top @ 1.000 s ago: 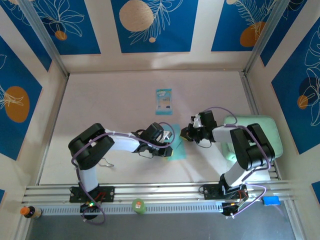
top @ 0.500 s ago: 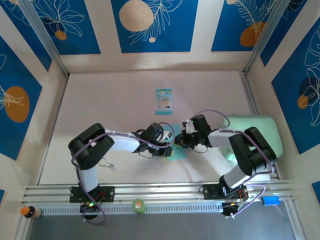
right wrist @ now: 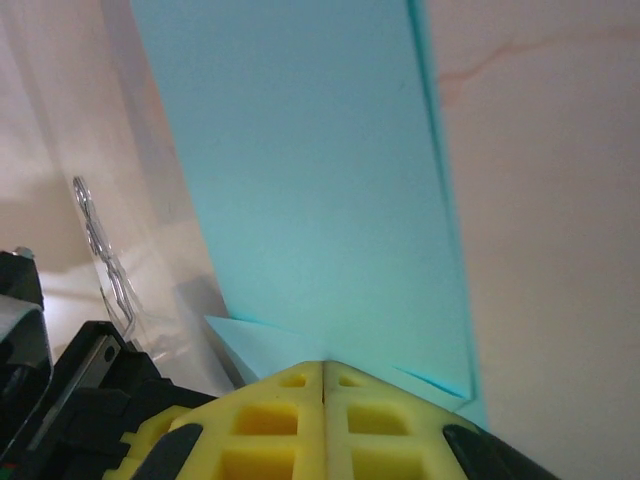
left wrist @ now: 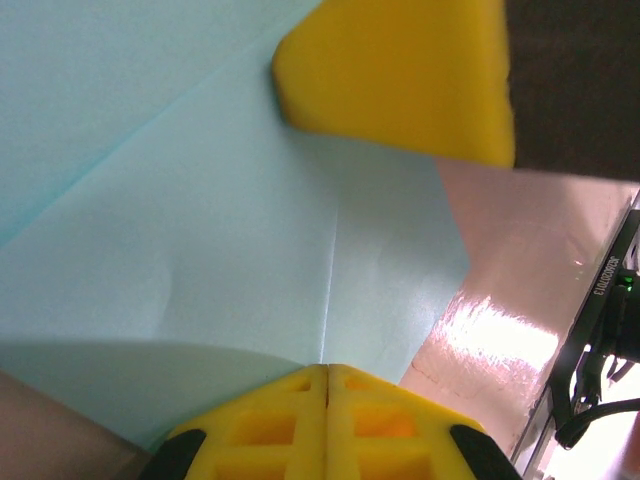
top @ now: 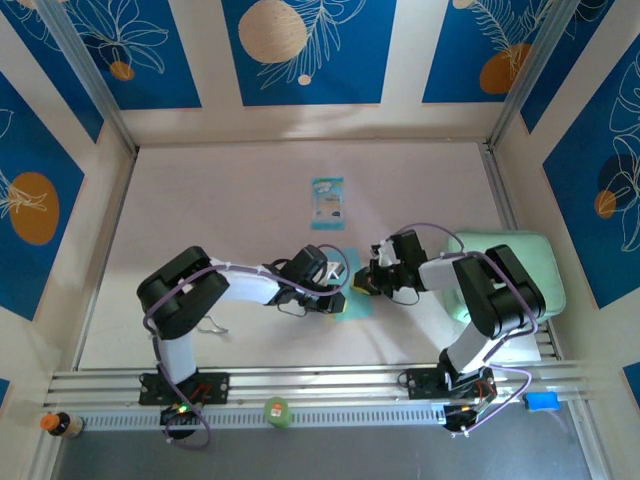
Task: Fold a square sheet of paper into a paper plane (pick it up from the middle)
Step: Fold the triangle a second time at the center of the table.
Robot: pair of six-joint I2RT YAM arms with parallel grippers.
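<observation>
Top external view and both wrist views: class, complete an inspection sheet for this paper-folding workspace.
Surface: pale, glossy table.
Job's things: light-blue sheet of paper lies creased and partly folded between the arms; no finished plane.
Clutter: teal-and-white packet behind the paper; pale green pad on the right; green round object and small bottle at the front rail.
Grippers: left gripper shut, tips at the paper; right gripper shut, tips at the paper.
Cables: purple cables loop along both arms.
Surroundings: blue patterned wall panels.
</observation>
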